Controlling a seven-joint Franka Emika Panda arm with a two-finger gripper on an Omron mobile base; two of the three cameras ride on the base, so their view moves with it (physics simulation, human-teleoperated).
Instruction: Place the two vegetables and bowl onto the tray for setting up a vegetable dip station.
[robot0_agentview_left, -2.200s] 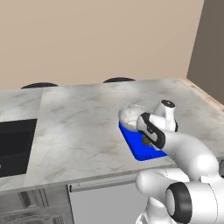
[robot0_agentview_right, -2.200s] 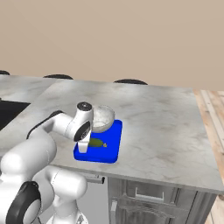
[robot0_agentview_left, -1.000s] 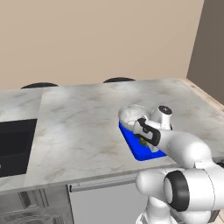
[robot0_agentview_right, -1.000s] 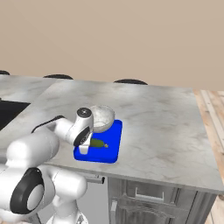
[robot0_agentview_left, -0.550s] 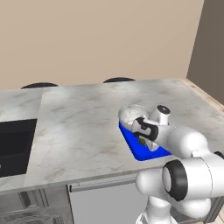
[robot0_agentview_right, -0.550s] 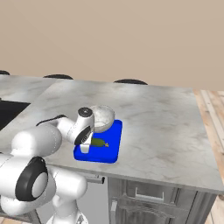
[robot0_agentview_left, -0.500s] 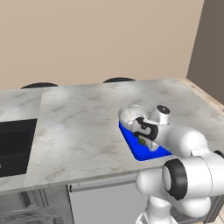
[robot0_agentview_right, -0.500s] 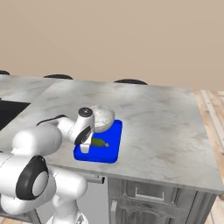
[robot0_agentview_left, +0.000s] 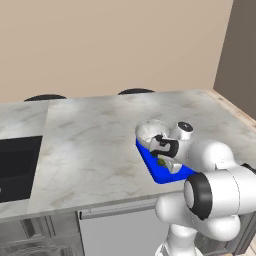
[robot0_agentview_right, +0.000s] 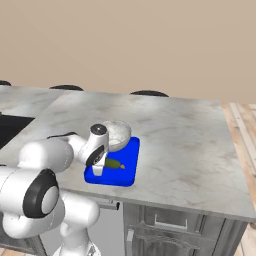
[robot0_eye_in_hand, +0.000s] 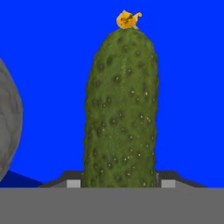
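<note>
A dark green, bumpy cucumber (robot0_eye_in_hand: 120, 109) with a small yellow tip lies lengthwise over the bright blue tray (robot0_eye_in_hand: 188, 87). My gripper (robot0_eye_in_hand: 121, 183) is shut on its near end, one finger on each side. From the right base camera the gripper (robot0_agentview_right: 100, 167) hangs low over the tray (robot0_agentview_right: 127, 175), with the cucumber (robot0_agentview_right: 113, 163) beside it. The speckled grey-white bowl (robot0_agentview_right: 119, 134) stands at the tray's far end, just behind the hand. In the left base view the bowl (robot0_agentview_left: 150, 130), cucumber (robot0_agentview_left: 162, 162) and tray (robot0_agentview_left: 160, 176) sit by the gripper (robot0_agentview_left: 167, 162). The bowl's curved wall (robot0_eye_in_hand: 6, 127) edges the hand view.
The marble counter (robot0_agentview_left: 95, 145) stretches wide to the left of the tray. A dark cooktop (robot0_agentview_left: 15, 160) is set into its far left. Dark round stool tops (robot0_agentview_left: 135, 91) show behind the back edge. The counter's front edge (robot0_agentview_right: 150, 195) runs close to the tray.
The hand has sunk a little lower over the tray with the cucumber, and the arm has folded closer in. Bowl and tray have stayed in place.
</note>
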